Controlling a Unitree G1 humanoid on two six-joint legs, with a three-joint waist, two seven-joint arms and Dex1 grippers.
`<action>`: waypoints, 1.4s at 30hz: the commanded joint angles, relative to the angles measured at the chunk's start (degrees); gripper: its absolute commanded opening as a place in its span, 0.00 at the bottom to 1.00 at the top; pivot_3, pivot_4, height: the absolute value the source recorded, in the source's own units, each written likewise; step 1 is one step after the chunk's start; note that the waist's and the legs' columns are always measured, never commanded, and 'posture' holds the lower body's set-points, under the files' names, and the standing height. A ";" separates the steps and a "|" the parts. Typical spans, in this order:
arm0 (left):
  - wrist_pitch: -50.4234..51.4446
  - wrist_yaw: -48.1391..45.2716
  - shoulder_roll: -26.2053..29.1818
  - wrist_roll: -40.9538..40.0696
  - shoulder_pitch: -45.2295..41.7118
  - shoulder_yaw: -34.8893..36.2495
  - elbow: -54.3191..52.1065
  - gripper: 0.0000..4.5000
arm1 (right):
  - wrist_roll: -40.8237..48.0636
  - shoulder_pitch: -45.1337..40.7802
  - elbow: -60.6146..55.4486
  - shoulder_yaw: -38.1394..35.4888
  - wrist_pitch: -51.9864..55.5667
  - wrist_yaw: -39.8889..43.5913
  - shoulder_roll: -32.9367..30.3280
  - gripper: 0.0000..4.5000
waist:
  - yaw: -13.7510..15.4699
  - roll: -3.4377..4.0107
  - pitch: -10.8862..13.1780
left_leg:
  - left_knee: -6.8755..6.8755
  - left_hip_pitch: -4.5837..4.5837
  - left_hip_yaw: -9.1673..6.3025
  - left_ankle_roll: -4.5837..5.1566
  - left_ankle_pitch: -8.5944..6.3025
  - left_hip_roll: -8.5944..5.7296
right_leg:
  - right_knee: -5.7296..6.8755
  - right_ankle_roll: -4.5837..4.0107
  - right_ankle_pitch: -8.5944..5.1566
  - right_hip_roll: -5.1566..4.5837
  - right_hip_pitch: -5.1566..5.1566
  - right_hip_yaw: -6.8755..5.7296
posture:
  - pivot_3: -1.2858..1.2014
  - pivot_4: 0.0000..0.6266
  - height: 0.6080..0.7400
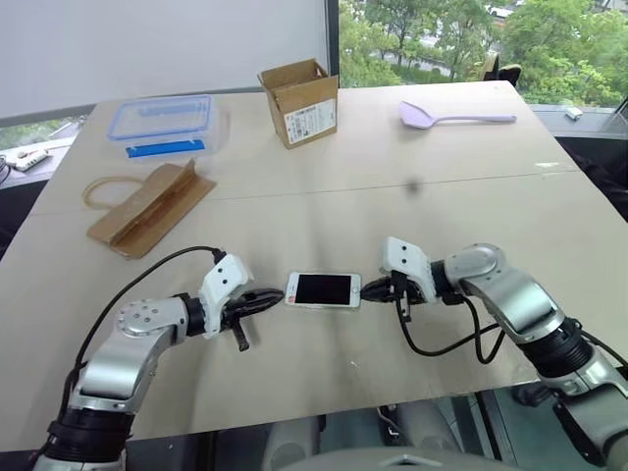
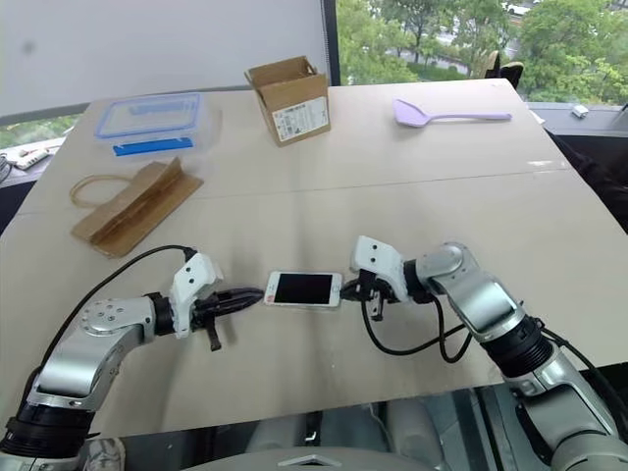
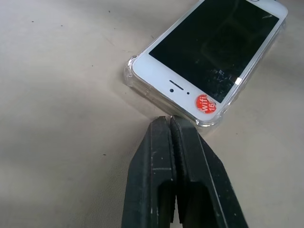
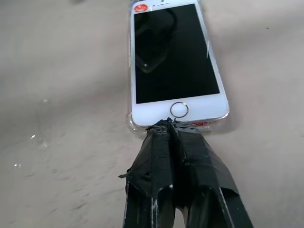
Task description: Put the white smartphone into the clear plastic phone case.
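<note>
Phone far corner cut off by frame edge in left wrist view. Label print on cardboard box too small to read.

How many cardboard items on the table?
2. An open cardboard box stands at the table's far side, next to the clear lidded container. A folded cardboard piece sits partly raised at far left, nearer the robot. None looks hidden.

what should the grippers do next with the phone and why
Probably press the home-button end down with the shut right gripper while the shut left gripper braces the other end. The white smartphone already lies inside the clear plastic phone case, whose rim shows around both ends, but whether it is fully seated cannot be told.
</note>
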 commanded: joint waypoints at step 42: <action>1.48 -4.23 -6.87 -1.59 -16.33 -14.10 4.51 0.02 | 4.51 13.39 -13.18 -7.61 2.31 -12.45 -2.23 0.00 | 1.49 -0.12 0.66 | 0.32 -0.72 -0.36 0.01 0.01 -0.22 | -0.05 0.05 -0.03 -0.06 -0.26 -0.22 | 0.52 0.24 1.00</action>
